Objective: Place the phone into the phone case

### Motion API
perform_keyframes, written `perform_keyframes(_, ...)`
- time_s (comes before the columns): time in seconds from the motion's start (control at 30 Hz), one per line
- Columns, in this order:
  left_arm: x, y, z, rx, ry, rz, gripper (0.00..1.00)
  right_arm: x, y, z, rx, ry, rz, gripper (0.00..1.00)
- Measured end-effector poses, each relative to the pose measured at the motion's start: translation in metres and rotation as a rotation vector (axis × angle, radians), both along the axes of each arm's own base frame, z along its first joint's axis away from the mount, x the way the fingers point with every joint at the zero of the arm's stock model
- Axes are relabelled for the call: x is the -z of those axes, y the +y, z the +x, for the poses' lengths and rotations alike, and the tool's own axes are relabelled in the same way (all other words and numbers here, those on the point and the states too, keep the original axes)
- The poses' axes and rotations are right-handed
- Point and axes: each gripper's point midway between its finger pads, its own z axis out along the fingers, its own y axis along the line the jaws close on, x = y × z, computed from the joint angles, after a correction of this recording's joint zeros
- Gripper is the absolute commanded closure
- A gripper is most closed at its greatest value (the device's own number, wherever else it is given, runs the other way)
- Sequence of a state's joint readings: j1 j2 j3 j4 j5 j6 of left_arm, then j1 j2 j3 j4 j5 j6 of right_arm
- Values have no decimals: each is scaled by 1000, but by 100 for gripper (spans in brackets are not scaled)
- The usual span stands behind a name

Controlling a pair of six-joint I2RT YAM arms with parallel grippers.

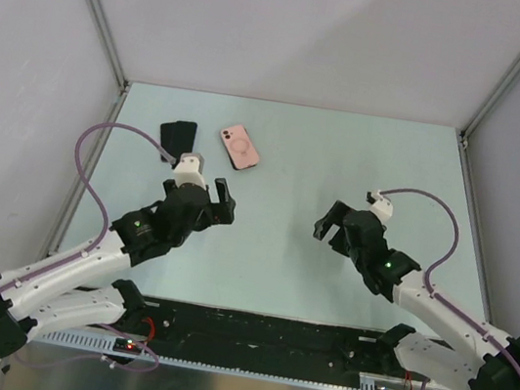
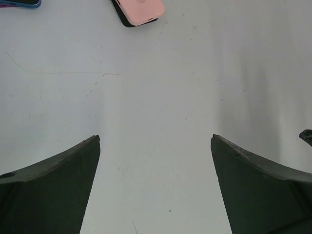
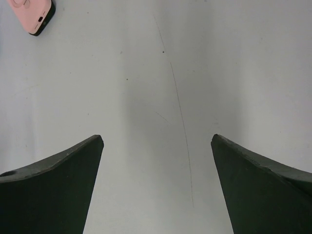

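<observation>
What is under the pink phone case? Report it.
The pink phone case lies back-up on the table. Only a dark rim shows beneath its pink back; whatever lies inside or under it is covered.

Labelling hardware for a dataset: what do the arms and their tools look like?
White links, black joints. The left tool and right tool are black with broad, tapering fingers. A purple cable loops along each arm; a green light glows near each wrist.

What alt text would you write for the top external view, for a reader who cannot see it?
Seen from above, two robot arms reach over a pale table, the left gripper and right gripper both open and empty. Beyond the left gripper lie two dark phone-shaped things, touching each other, and a pink phone case, apart from them.
</observation>
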State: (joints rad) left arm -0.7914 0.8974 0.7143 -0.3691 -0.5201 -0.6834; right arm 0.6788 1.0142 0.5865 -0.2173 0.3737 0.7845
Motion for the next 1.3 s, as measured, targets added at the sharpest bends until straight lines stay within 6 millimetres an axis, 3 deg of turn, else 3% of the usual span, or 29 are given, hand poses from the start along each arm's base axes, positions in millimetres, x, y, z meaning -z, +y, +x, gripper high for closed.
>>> perform_keyframes(0.13,4,3,-2,-4,15,14,2,1,8,6,-29,20,-22,0)
perform_keyframes(0.3,6,10,-1,-19,35,23,2,-3,29,34,-90,30,-47,0)
perform_keyframes(0.6,11,45,8,-106,129,-10,2,-7,99,137,-275,-5,-96,0)
perform_keyframes(0.73,-2,57,7,-129,137,-29,2,5,133,179,-385,-21,-144,0)
perform_keyframes(0.93,-24,76,8,-166,116,-43,2,31,175,223,-536,-15,-205,0)
perform_keyframes(1.1,-28,85,8,-174,127,-30,2,44,199,245,-619,-21,-253,0)
perform_keyframes(1.3,-17,91,9,-171,176,-7,2,51,221,252,-690,-30,-312,0)
